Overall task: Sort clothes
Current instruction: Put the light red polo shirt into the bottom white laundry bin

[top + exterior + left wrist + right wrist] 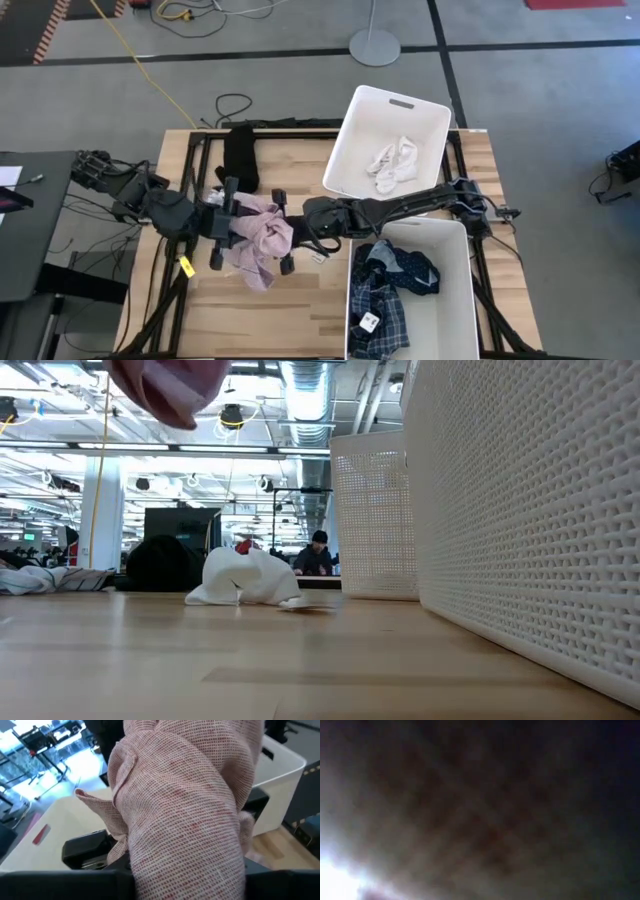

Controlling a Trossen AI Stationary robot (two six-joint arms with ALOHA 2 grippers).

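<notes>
Pink piece (262, 238) raised off surface (300, 310) | left hand (243, 232) clamped on it | right hand (290, 228) against it, grip unclear | socks (393, 163) in bin (362, 128)

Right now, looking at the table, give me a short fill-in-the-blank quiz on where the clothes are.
1. The white socks lie in the ____ bin, seen from above.
2. The plaid shirt lies in the near bin beside a ____ dotted piece.
3. The cloth bunched between the two grippers is ____.
4. The black piece lies on the ____, outside both bins.

Missing words: far; navy; pink; table
</notes>
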